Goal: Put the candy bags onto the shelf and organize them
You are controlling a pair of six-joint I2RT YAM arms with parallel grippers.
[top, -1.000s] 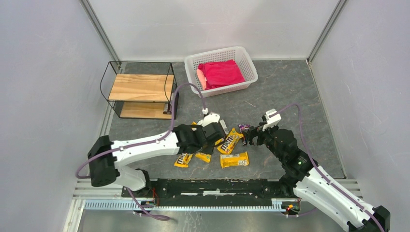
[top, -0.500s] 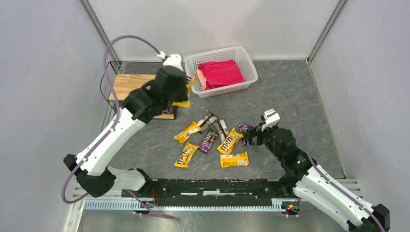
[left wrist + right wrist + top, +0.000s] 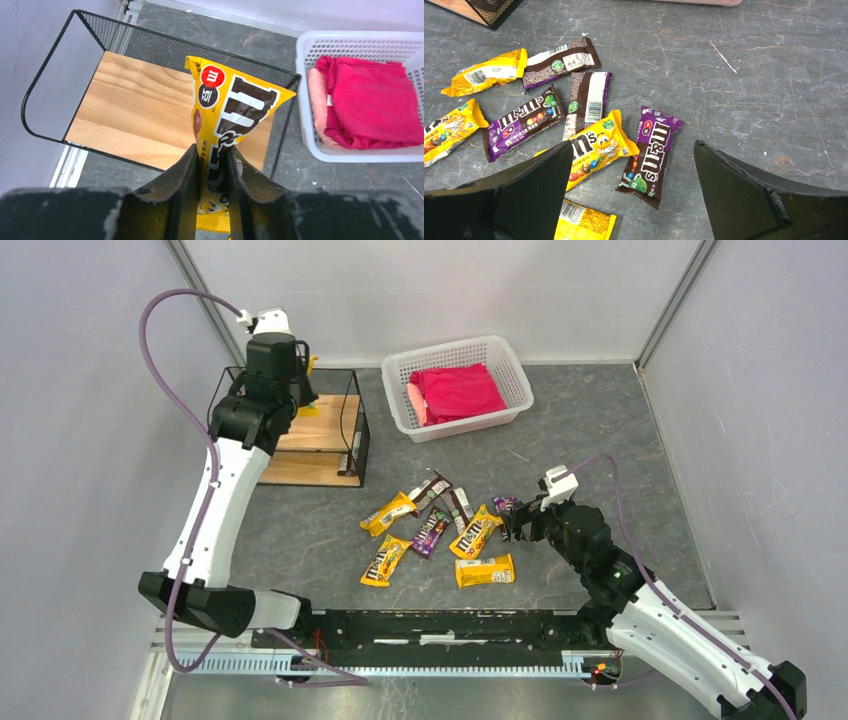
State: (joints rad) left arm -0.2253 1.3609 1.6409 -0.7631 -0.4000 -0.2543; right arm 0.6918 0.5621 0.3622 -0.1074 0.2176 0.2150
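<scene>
Table (image 3: 600,440): grey, stone-patterned, and carries everything here.

Shelf (image 3: 130,110): black wire frame with light wood boards. It sits directly under and ahead of the left end effector (image 3: 211,150), with the top board bare on that end effector's left side.

Basket (image 3: 305,100): white perforated plastic, standing off to the right of the left end effector just past the shelf's wire end. A folded red cloth (image 3: 370,110) lies inside it.

Left end effector: fingers narrow, pinched on the lower end of one yellow candy bag (image 3: 235,110). The bag juts forward from the fingers over the right part of the top board, close to the wire end panel. Whether its far tip touches the wood cannot be told.

Right end effector (image 3: 632,145): fingers spread wide and holding nothing, low over the table.

Loose candy bags (image 3: 432,530): flat on the table, below and to the left of the right end effector and well apart from the shelf. A purple bag (image 3: 651,155) lies between the spread fingers. A yellow bag (image 3: 594,150) lies beside it, partly hidden by the left finger. Farther left are brown, purple and yellow ones, some overlapping.
</scene>
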